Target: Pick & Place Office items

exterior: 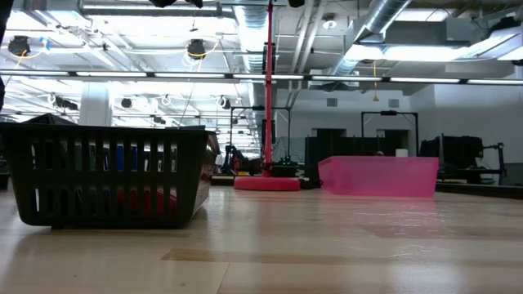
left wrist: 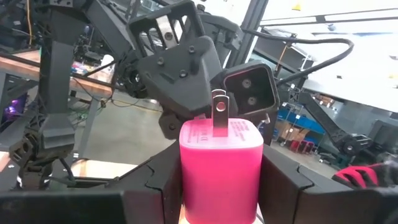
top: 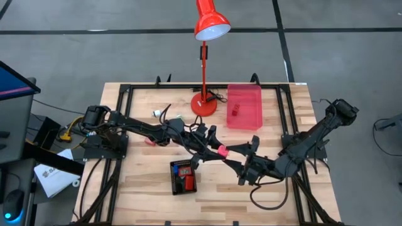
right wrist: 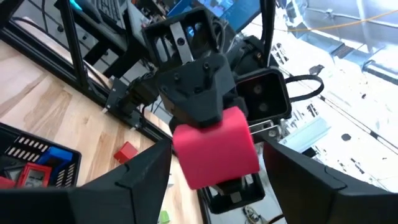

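In the middle of the frame the left gripper (top: 213, 149) clamps a pink block (top: 222, 151) and offers it to the wide-open right gripper (top: 242, 150), probably for a handover.

A light wooden table (top: 144, 201) stands on a grey floor (top: 94, 50) crossed by dark lines at 12 o'clock. A red desk lamp (top: 205, 63) rises near the table's 12 o'clock edge. At 9 o'clock sits a blue screen (top: 12, 80). Beyond the table, the low view shows a white ceiling with ducts (exterior: 384, 33), strip lights (exterior: 245, 77) and dark workstations (exterior: 458, 155).
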